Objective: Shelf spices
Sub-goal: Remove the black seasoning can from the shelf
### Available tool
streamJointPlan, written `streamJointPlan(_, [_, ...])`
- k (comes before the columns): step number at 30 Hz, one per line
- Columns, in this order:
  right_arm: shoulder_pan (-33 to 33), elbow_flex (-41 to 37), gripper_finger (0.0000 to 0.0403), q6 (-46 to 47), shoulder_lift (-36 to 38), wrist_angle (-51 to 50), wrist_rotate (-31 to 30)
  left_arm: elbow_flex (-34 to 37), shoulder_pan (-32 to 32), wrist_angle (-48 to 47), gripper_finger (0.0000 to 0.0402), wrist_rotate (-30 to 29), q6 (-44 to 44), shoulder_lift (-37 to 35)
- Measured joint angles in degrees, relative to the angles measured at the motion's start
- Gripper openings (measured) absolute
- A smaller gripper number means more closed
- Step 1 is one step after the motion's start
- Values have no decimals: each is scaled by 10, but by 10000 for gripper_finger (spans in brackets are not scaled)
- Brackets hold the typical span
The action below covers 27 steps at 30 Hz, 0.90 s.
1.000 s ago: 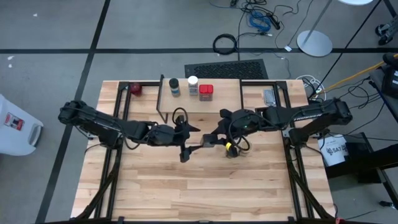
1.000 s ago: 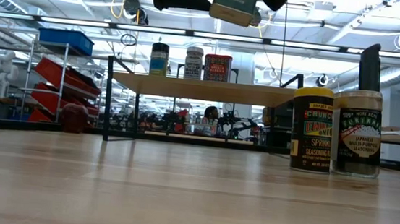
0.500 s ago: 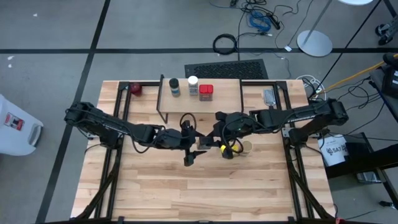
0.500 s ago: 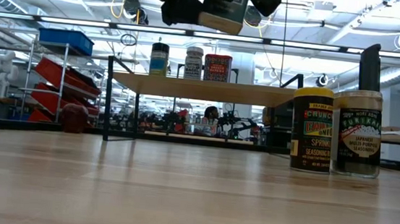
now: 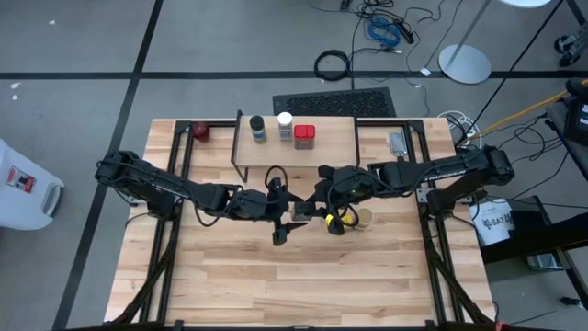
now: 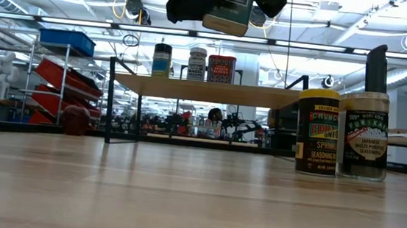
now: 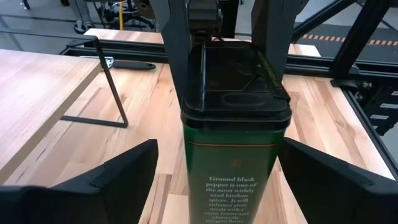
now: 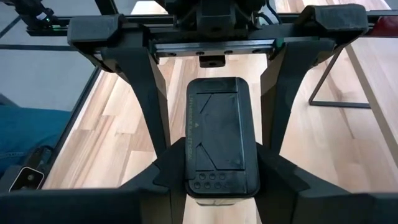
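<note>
Wooden tabletop [image 5: 276,276] is carrying the shelf [image 5: 335,142] at its far edge, with three spices standing on the plank: a dark jar [image 5: 258,129], a white-capped jar [image 5: 285,125] and a red tin [image 5: 305,136]. Near the right side of the table, a yellow-topped jar [image 6: 316,131] and a tan-topped jar [image 6: 364,134] are standing just beside each other.

Both arms are meeting above the table's centre, near the shelf. The right gripper [image 8: 217,168] is pinching a green pepper tin [image 7: 233,143] by its sides, holding it in the air with the black lid facing the right wrist camera. The left gripper [image 7: 217,180] is spread wide, its fingers [image 7: 118,177] flanking the tin's body on both sides without touching it.

A small dark-red round object [image 5: 201,131] is lying at the far left, beside the shelf.
</note>
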<state>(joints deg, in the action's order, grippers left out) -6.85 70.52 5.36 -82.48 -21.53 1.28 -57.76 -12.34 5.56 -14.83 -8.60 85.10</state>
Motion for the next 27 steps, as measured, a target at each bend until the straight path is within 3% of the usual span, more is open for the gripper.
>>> streamJointPlan(5, [0, 0, 132, 8, 0, 0, 0, 0, 0, 0, 313, -3, 0, 0])
streamJointPlan(18, [0, 0, 132, 17, 0, -1, -6, -1, 4, -5, 197, -22, 4, 0])
streamJointPlan(27, [0, 0, 139, 17, 0, -1, -3, -1, 4, -5, 146, -16, 15, -1])
